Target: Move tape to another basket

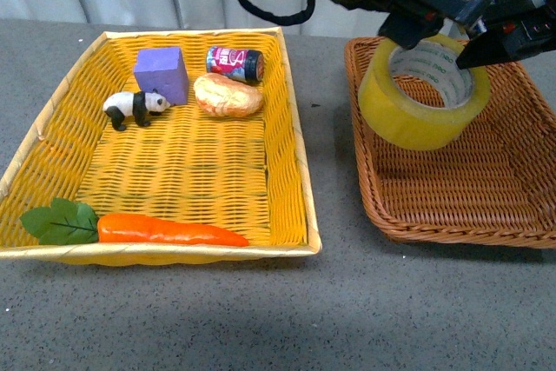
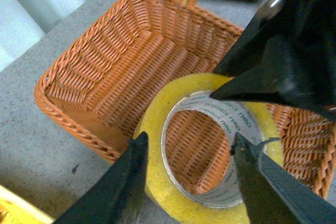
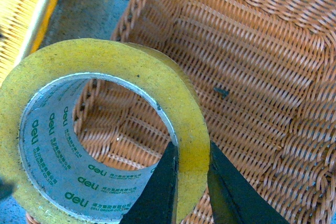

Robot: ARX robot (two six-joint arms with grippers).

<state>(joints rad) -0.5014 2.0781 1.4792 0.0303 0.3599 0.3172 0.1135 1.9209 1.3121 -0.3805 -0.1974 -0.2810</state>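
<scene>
The tape (image 1: 408,123), a wide yellow roll with a white printed core, hangs tilted over the far-left part of the brown wicker basket (image 1: 486,188). My right gripper (image 1: 462,56) is shut on the tape, with one finger inside the core and one outside on the roll's wall. The right wrist view shows that gripper (image 3: 191,150) pinching the tape (image 3: 131,66) above the basket (image 3: 252,77). My left gripper (image 1: 415,28) is open just above the roll. In the left wrist view this gripper (image 2: 188,140) spreads its fingers over the tape (image 2: 152,177) and the basket (image 2: 121,77).
A bright yellow woven basket (image 1: 295,141) stands to the left on the grey table. It holds a purple block (image 1: 162,72), a toy panda (image 1: 135,108), a small can (image 1: 234,64), a bread roll (image 1: 228,96) and a carrot (image 1: 165,230). A strip of table separates the baskets.
</scene>
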